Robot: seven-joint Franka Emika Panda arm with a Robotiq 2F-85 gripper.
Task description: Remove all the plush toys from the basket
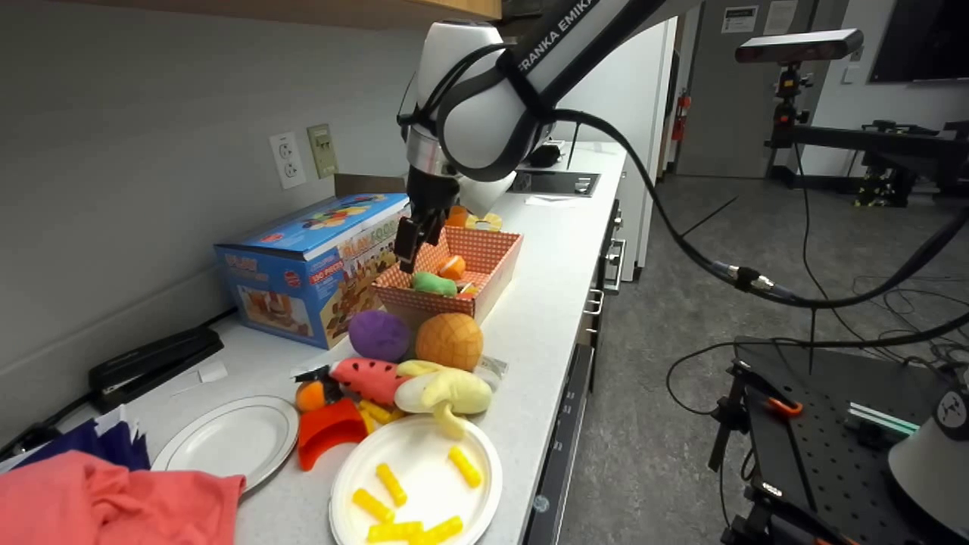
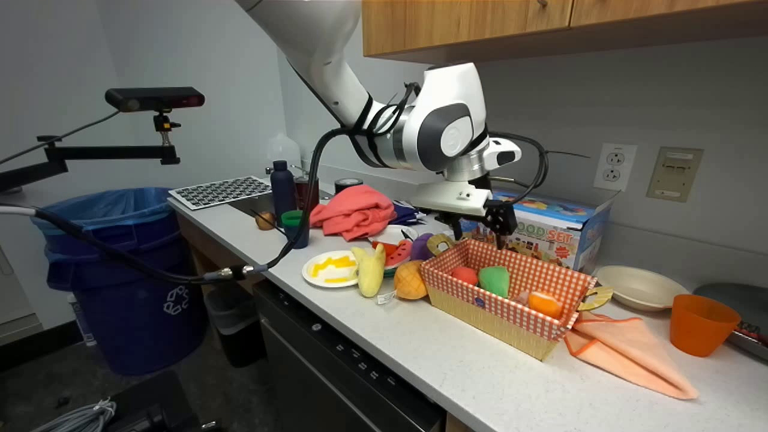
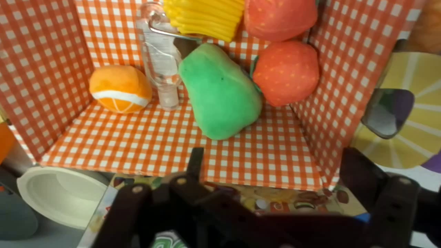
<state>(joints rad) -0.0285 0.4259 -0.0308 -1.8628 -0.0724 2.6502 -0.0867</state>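
The black gripper is wide, with its 2 fingers standing well apart. It hangs above the long wall of the shallow rectangular basket with red-and-white checked lining, on the side of the blue printed cardboard box. Inside the basket lie an orange round plush toy near 1 end, a green pear-shaped plush toy in the middle, and 2 red strawberry-shaped plush toys near the opposite end. A clear plastic bottle lies between the orange toy and the green pear. A yellow ribbed piece is also inside, but the edge of the wrist view cuts it, so I am not sure what it is. On the white table, outside the basket, are a purple round plush toy, an orange plush ball, a red watermelon-shaped plush toy and a pale yellow banana-shaped plush toy.
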